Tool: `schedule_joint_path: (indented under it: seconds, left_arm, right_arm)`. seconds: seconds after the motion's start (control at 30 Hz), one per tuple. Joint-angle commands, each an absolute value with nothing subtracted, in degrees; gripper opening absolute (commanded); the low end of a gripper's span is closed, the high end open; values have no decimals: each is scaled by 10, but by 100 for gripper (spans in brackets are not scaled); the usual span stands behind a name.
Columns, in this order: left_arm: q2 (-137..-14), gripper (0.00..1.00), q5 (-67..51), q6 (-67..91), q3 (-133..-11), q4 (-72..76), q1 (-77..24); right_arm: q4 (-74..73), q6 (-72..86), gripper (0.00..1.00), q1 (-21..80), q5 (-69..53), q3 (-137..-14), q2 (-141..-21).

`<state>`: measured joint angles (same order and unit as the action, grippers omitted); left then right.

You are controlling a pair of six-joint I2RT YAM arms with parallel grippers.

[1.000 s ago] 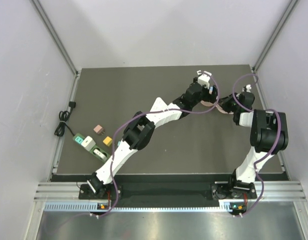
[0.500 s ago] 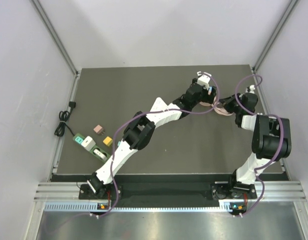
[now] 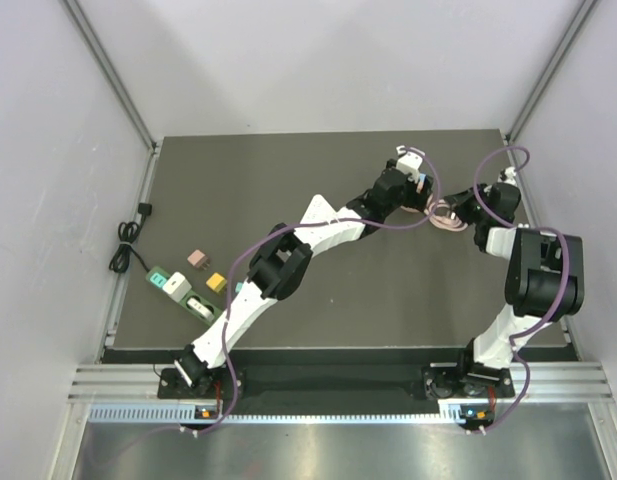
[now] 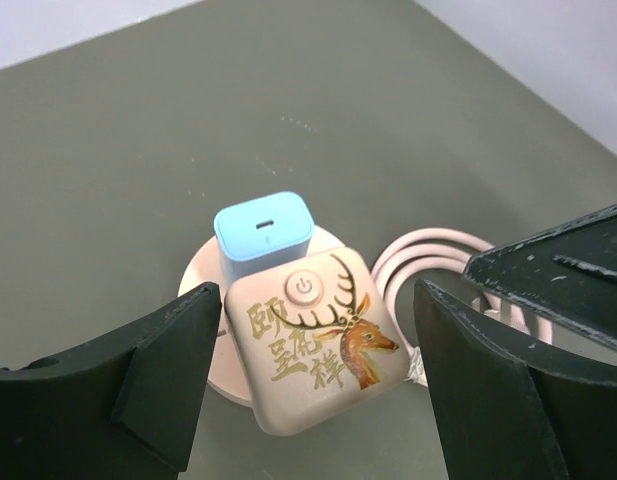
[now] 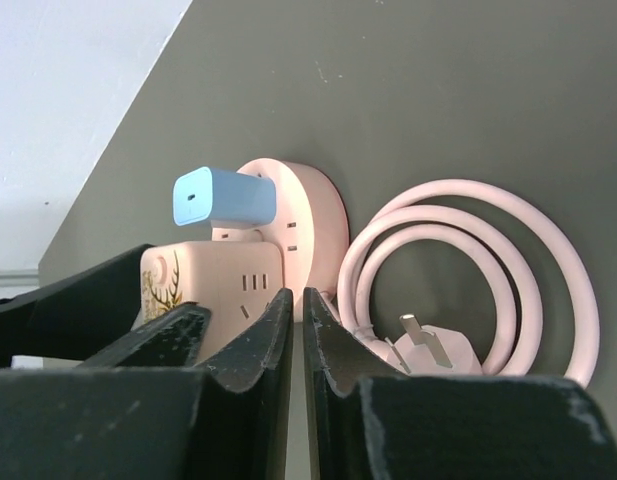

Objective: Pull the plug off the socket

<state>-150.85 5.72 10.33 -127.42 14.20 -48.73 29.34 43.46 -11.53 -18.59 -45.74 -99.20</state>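
The socket (image 4: 308, 345) is a round pink disc, with a pink deer-print cube plugged into it. A light blue plug (image 4: 263, 228) is plugged into the disc beside the cube and is also seen in the right wrist view (image 5: 226, 197). My left gripper (image 4: 313, 375) is open, with one finger on either side of the cube and a gap on both sides. My right gripper (image 5: 298, 305) is shut on nothing, low on the mat just right of the socket (image 5: 213, 283). In the top view the left gripper (image 3: 413, 180) hides the socket, and the right gripper (image 3: 470, 208) is close by.
The socket's pink cord (image 5: 468, 265) lies coiled to its right, with its own wall plug (image 5: 433, 350) inside the coil. At the mat's left edge are a green and white power strip (image 3: 183, 293), two small blocks (image 3: 199, 258) and a black cable (image 3: 128, 240). Walls close in on three sides.
The right arm's wrist has shifted slightly right and back, uncovering more of the cord coil. The left gripper has stayed over the socket, with its jaws a little narrower.
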Motion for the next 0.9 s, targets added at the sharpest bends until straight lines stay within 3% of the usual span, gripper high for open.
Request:
schedule_joint_path:
  seconds: [0.0, 0.17, 0.27, 0.37, 0.4, 0.47, 0.5, 0.63, 0.87]
  left_arm:
    - [-1520, 82, 69, 104, -1306, 127, -487]
    - [-1522, 82, 80, 112, -1307, 115, -487]
    - [-1528, 79, 83, 116, -1311, 113, -487]
    - [-1532, 67, 83, 115, -1319, 113, -486]
    - [-1534, 54, 83, 116, -1319, 113, -486]
    - [-1535, 45, 81, 120, -1320, 113, -483]
    - [-1535, 29, 80, 125, -1321, 111, -483]
    - [-1528, 0, 81, 129, -1310, 111, -476]
    - [-1475, 0, 55, 130, -1215, 187, -471]
  right_arm:
    - [328, 425, 9, -117, -196, -476, -996]
    - [336, 431, 10, -106, -197, -479, -1006]
    - [337, 430, 16, -99, -198, -483, -1015]
    - [340, 429, 21, -96, -200, -483, -1022]
    - [340, 427, 25, -95, -200, -483, -1023]
    - [340, 427, 31, -95, -200, -486, -1025]
    - [338, 425, 33, -95, -200, -489, -1025]
    - [315, 415, 41, -95, -197, -515, -1032]
    - [298, 419, 53, -95, -229, -557, -1075]
